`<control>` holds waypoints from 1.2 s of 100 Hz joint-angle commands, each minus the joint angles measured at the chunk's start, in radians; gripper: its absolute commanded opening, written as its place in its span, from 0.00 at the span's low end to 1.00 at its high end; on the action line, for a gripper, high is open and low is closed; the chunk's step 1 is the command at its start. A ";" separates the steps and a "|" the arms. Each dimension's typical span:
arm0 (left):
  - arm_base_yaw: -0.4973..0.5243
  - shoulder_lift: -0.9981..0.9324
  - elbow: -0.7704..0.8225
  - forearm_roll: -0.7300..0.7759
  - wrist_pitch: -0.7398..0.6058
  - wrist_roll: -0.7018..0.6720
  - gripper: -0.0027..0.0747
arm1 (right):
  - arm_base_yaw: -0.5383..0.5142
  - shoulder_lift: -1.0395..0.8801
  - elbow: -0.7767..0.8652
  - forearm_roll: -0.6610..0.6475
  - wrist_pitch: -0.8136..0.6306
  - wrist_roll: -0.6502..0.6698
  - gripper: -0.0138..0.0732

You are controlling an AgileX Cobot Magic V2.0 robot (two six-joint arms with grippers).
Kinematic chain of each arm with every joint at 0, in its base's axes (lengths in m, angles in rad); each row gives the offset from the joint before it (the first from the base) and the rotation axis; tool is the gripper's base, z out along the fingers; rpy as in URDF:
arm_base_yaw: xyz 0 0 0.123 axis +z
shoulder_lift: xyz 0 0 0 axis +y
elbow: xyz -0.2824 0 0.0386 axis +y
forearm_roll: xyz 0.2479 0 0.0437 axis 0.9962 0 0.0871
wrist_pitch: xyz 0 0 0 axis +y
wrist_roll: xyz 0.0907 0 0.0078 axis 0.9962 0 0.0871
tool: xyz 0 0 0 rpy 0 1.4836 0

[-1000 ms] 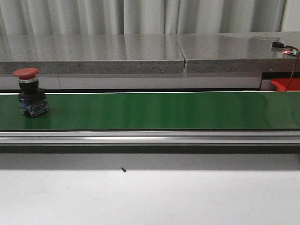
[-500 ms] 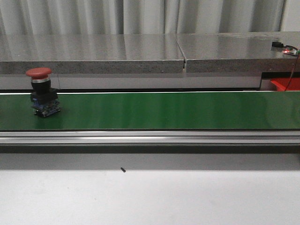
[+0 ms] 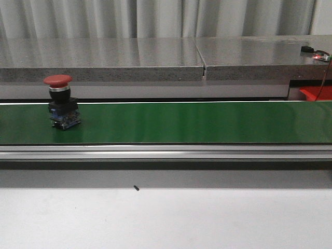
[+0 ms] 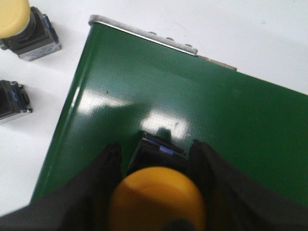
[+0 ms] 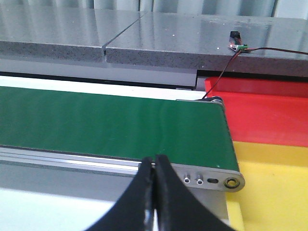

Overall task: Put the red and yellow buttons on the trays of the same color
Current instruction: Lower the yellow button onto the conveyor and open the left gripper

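Our left pincer (image 4: 153, 192) is opening to let go of a yellow button (image 4: 156, 192), its two dark fingers (image 4: 103, 185) on either side of the black body, the yellow cap filling the space between them. The button stands on the green conveyor belt (image 4: 192, 110), near the belt's end where a metal end plate (image 4: 144, 32) meets the white worktop (image 4: 29, 144).

Our right pincer (image 5: 155, 168) is narrow, its fingertips touching with nothing between them. It hangs at the near rail of the belt by the opposite end, well apart from every button. Just past that end lie the red tray (image 5: 260, 113) and, nearer to us, the yellow tray (image 5: 269, 192), edge to edge.

From the front, a red button (image 3: 62, 101) stands upright on the belt toward its left end, red cap on top, black body on a blue base. Behind the belt runs a grey stone ledge (image 3: 155, 57), with pale curtains (image 3: 155, 18) beyond it.

By our count: one red button on the belt, one yellow button between the left pincer's fingers, a second yellow button (image 4: 24, 26) lying on the worktop beside the belt's end corner, and one more button body (image 4: 13, 100) near it whose cap is cut off, so we cannot tell its colour. Two trays, one belt.
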 commanded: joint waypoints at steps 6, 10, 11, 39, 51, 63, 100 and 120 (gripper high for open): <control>-0.005 -0.039 -0.034 -0.016 -0.027 -0.002 0.82 | 0.002 -0.019 -0.016 -0.007 -0.080 -0.002 0.03; -0.005 -0.041 -0.036 -0.017 -0.019 -0.002 0.90 | 0.002 -0.019 -0.016 -0.007 -0.080 -0.002 0.03; -0.005 -0.041 -0.036 -0.017 -0.017 -0.002 0.91 | 0.002 -0.019 -0.016 -0.007 -0.080 -0.002 0.03; -0.005 -0.162 -0.036 -0.017 -0.040 -0.002 0.93 | 0.002 -0.019 -0.016 -0.007 -0.080 -0.002 0.03; -0.005 -0.259 -0.036 -0.013 -0.056 0.009 0.93 | 0.002 -0.019 -0.016 -0.007 -0.080 -0.002 0.03; -0.016 -0.381 -0.010 -0.015 -0.063 0.056 0.93 | 0.002 -0.019 -0.016 -0.007 -0.080 -0.002 0.03; -0.183 -0.882 0.347 -0.025 -0.229 0.079 0.93 | 0.002 -0.019 -0.016 -0.007 -0.080 -0.002 0.03; -0.225 -1.107 0.548 -0.033 -0.231 0.079 0.90 | 0.002 -0.019 -0.016 -0.007 -0.080 -0.002 0.03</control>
